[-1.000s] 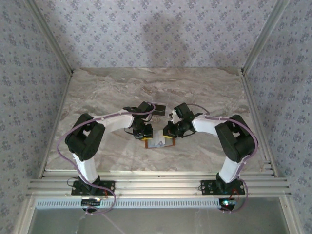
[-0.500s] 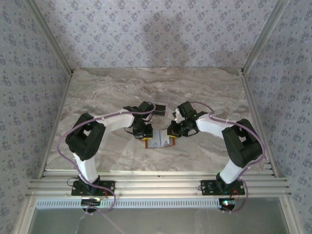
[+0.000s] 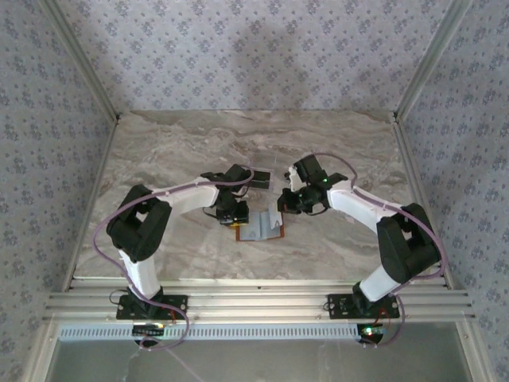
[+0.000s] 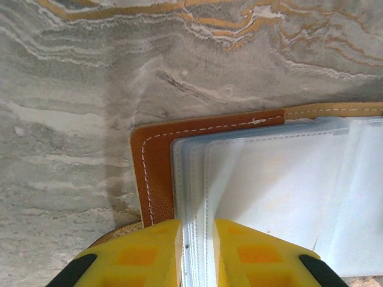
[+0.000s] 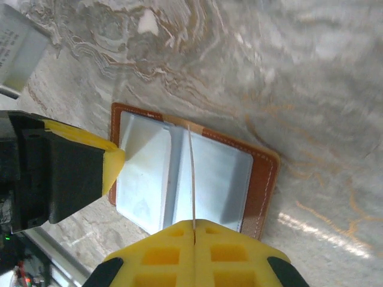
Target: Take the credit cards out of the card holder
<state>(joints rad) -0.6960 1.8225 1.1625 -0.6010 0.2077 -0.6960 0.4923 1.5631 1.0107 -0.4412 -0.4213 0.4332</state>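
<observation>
The orange-brown card holder (image 3: 261,229) lies open on the marble table, pale grey-blue inner sleeves up. My left gripper (image 4: 196,230) is shut on the edge of those clear sleeves at the holder's (image 4: 152,173) left side, and its yellow fingertip (image 5: 114,161) shows in the right wrist view. My right gripper (image 5: 194,226) is shut on one thin pale credit card (image 5: 192,173), seen edge-on and raised above the holder (image 5: 263,185). In the top view the right gripper (image 3: 286,205) sits just right of and behind the holder, the left gripper (image 3: 237,221) at its left edge.
Two dark flat cards (image 3: 258,177) lie on the table just behind the grippers. A whitish flat thing (image 5: 15,51) lies at the top left of the right wrist view. Patterned walls enclose the table (image 3: 159,159) on three sides.
My right gripper has pulled back and to the right, away from the holder, with the thin card in it. The left gripper has stayed on the holder.
</observation>
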